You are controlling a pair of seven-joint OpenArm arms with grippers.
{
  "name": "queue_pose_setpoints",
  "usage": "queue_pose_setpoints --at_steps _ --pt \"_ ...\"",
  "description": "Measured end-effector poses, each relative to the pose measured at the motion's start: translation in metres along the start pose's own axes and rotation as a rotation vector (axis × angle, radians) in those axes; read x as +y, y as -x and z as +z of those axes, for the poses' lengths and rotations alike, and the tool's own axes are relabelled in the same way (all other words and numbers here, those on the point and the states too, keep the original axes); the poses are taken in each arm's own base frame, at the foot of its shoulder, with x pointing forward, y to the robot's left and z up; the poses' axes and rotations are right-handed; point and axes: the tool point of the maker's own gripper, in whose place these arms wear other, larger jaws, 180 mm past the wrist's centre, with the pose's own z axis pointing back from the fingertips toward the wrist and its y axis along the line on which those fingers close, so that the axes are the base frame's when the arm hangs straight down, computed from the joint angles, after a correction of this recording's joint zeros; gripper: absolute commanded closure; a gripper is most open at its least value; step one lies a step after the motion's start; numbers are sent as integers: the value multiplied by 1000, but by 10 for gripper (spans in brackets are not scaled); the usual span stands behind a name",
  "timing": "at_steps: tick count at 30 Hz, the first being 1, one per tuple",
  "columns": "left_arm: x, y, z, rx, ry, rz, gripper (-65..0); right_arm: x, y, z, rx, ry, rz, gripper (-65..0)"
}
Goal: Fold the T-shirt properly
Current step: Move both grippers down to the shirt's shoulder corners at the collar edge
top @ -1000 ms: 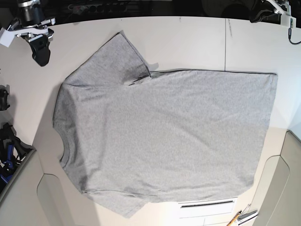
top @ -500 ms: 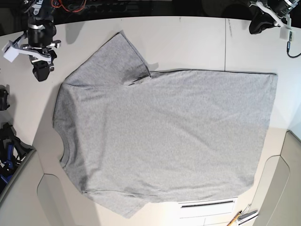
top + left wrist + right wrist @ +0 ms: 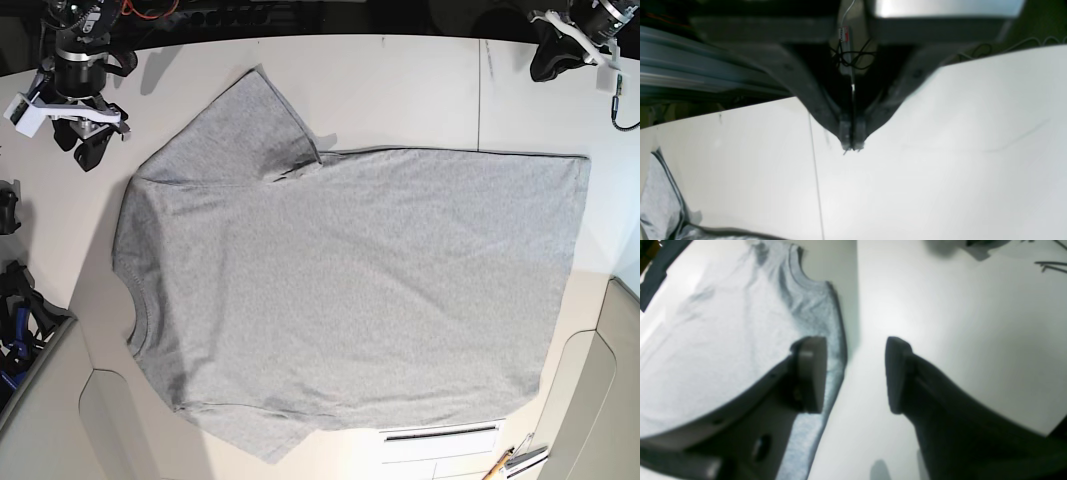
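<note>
The heather-grey T-shirt (image 3: 350, 290) lies spread flat on the white table (image 3: 400, 90), plain side up, neck at the left, hem at the right, one sleeve pointing to the far left corner. My right gripper (image 3: 80, 148) hovers just beyond the shirt's far-left shoulder. In the right wrist view it (image 3: 853, 373) is open and empty, one finger over the shirt's edge (image 3: 723, 340). My left gripper (image 3: 548, 60) is at the far right corner, away from the shirt. In the left wrist view it (image 3: 851, 144) is shut and empty over bare table, with a shirt corner (image 3: 660, 203) at the lower left.
A seam line (image 3: 480, 95) runs across the table at the far right. A white strip (image 3: 440, 436) and a pencil (image 3: 498, 465) lie at the front edge. Dark gear (image 3: 15, 320) sits at the left edge. Beige panels (image 3: 590, 400) flank the front corners.
My right gripper has come down toward the shirt's far-left shoulder and its fingers have spread open. My left gripper has shifted slightly at the far right corner.
</note>
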Motion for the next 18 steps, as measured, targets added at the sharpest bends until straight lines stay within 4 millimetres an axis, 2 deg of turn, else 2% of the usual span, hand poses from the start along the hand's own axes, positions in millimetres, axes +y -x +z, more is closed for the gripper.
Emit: queue_pose_setpoints --at_steps 4,8,15,18 --pt "0 0 0 0 0 0 0 10 1 -1 11 -50 15 -283" --pt "-1 -1 -1 -2 8 13 0 15 6 -16 24 -63 -20 -283" --pt "-2 -2 -2 -1 11 14 0 11 62 -52 183 -106 -175 -282" --pt "-2 -2 -2 -1 11 14 0 14 70 -62 204 -126 -209 -282"
